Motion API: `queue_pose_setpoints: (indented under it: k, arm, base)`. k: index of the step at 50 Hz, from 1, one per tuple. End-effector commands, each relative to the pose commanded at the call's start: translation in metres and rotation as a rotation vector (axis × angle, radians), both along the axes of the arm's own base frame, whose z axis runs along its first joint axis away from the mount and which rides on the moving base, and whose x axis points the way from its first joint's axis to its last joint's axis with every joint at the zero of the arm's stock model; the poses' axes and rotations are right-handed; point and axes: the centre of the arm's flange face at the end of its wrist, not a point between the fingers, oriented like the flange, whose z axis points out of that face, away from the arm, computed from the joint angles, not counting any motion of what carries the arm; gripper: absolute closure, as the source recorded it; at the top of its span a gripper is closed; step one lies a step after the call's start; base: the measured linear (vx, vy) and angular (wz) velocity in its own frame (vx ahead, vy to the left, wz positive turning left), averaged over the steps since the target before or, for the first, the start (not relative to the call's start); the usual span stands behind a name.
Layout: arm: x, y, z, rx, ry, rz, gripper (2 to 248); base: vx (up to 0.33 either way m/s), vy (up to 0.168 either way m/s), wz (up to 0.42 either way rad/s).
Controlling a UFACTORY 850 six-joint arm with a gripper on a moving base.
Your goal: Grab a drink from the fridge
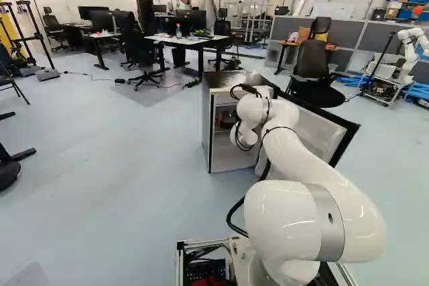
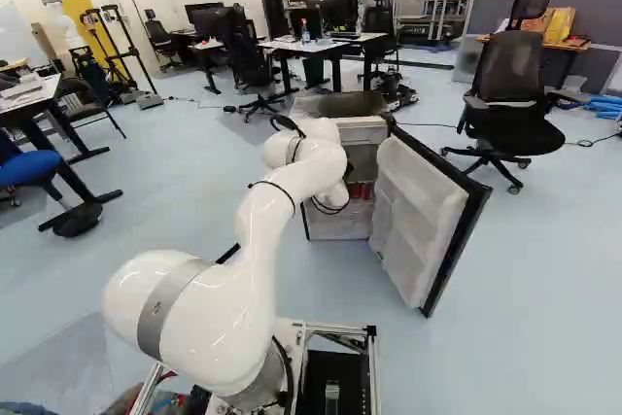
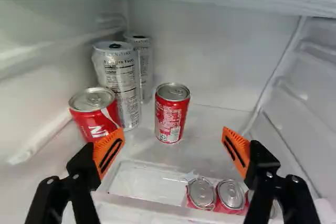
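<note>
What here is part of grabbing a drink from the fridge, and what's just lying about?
For the job:
- fridge, door open
- gripper, open inside it
- red cans
- two taller silver cans

Just about:
- office chairs
- desks
- monitors
- another robot, right of the left base view

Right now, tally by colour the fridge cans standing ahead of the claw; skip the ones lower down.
Silver cans: 2
Red cans: 2
Total: 4
</note>
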Motion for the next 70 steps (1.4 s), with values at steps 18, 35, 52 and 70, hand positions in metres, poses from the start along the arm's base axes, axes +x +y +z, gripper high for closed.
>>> queue_pose_setpoints:
  k: [18,35,52,70]
  arm:
    - [0.012,-0.001,0.001,-0.020,0.028,-0.006,3]
    - [0.021,-0.002,-0.009,-0.036,0.045,-0.011,3]
    - [0.034,-0.001,-0.013,-0.050,0.023,-0.009,3]
    - [0.044,0.003,-0.020,-0.059,-0.019,-0.003,3]
  base:
    - [0.000,0.000,0.000]
    - [0.000,0.000,0.000]
    - [0.000,0.000,0.000]
    - [0.000,0.000,0.000]
